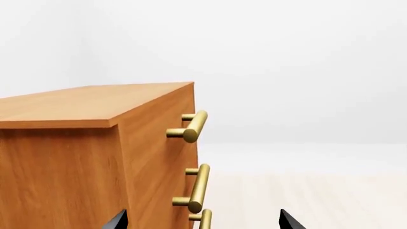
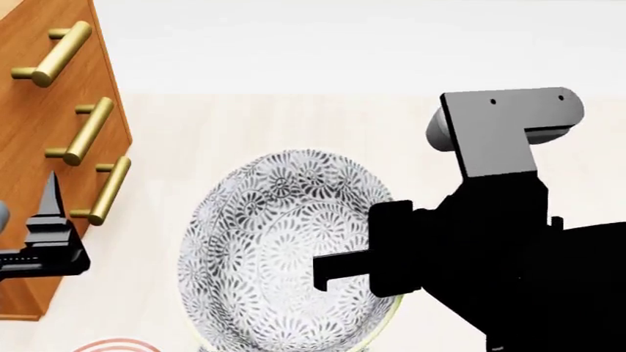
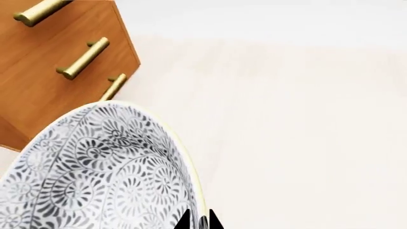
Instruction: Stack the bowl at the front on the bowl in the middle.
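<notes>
A white bowl (image 2: 278, 249) with a grey floral pattern fills the middle of the head view, tilted and lifted above the pale floor. My right gripper (image 2: 333, 268) is shut on its right rim. In the right wrist view, the two black fingertips of the right gripper (image 3: 198, 220) pinch the yellowish rim of the bowl (image 3: 95, 171). My left gripper (image 2: 47, 220) hangs open beside the wooden cabinet, holding nothing. Its tips (image 1: 203, 222) stand wide apart in the left wrist view. A pink-ringed arc (image 2: 116, 345) shows at the head view's lower edge. I cannot tell which bowl it belongs to.
A wooden drawer cabinet (image 2: 39, 147) with brass bar handles (image 2: 83, 132) stands at the left, close to my left gripper. The cabinet (image 1: 76, 143) and its handles (image 1: 190, 126) also fill the left half of the left wrist view. Pale floor (image 2: 293, 125) spreads behind and to the right.
</notes>
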`<state>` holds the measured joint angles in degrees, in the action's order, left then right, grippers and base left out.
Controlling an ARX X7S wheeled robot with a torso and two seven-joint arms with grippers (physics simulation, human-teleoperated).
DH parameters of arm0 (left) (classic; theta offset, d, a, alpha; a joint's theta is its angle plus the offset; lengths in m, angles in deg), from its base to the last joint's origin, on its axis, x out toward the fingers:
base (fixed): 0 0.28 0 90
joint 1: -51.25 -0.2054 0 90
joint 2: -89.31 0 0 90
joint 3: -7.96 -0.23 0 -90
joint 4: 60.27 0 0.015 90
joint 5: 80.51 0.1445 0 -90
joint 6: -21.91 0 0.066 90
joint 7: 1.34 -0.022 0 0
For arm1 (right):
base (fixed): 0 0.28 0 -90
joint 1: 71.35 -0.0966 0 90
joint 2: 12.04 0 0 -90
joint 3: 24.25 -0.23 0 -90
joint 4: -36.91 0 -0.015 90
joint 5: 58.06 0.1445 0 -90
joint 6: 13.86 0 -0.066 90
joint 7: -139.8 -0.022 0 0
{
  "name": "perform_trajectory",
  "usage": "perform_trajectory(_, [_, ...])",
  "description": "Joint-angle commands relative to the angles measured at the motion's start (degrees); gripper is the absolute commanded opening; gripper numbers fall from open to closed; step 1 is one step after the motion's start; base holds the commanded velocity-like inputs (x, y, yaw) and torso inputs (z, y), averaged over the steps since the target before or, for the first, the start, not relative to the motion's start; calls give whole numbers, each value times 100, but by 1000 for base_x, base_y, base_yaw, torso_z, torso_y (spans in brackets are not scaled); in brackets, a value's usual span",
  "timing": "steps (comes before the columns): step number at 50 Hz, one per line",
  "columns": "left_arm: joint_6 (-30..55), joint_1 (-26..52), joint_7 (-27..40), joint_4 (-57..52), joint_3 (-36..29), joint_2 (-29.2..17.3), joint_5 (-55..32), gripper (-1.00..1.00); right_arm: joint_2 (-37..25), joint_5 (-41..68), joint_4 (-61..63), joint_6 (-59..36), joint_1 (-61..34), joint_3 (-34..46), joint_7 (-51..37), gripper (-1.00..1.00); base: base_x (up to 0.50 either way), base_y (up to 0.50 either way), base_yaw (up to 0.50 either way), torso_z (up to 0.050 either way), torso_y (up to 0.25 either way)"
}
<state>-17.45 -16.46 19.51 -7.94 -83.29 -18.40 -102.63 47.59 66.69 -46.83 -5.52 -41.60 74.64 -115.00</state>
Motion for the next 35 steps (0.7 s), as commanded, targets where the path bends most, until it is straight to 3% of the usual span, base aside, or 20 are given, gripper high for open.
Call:
perform_trajectory(1, [-3,39,14,21,4,-12,-35,100,142,-4,314,-28,229,110,129,-100,0,0,0,0,0])
perform_trajectory(35, [-174,-102,54,148,-5,-62,-50,100,551,-2063,149,-444,877,68,2024,-100,0,0,0,0,0])
